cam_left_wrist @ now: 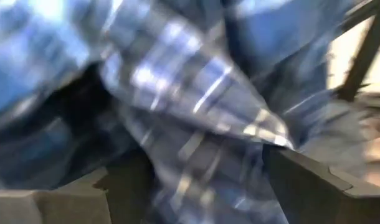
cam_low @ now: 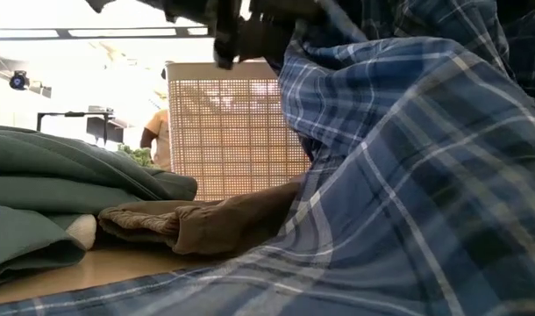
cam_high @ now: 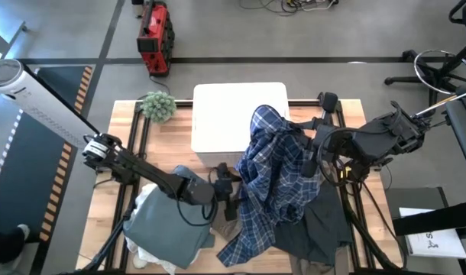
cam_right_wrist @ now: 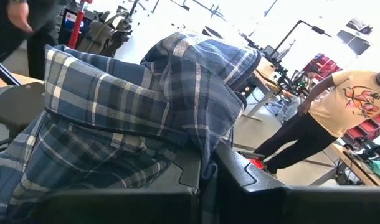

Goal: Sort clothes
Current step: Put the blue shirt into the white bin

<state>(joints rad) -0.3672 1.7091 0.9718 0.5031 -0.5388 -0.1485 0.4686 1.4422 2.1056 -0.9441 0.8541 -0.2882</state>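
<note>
Here, plaid shirt: blue-white, lifted by the right gripper alone; long axis runs from the white bin's right side down toward the desk's near edge, lower tail lying on the desk.
Left gripper: near the desk's centre, at the shirt's left edge; in its wrist view plaid cloth passes between the fingers, which stand apart around it; they do not pinch it.
Right gripper: just right of the bin, fingers closed on a bunched fold of the shirt, held aloft.
Grey-green piece: folded at the desk's near left corner.
White piece: showing from under the grey-green piece's left side.
Dark grey piece: spread flat toward the near right edge, partly under the shirt.
Tan piece: crumpled beside the grey-green stack, touching the shirt.
</note>
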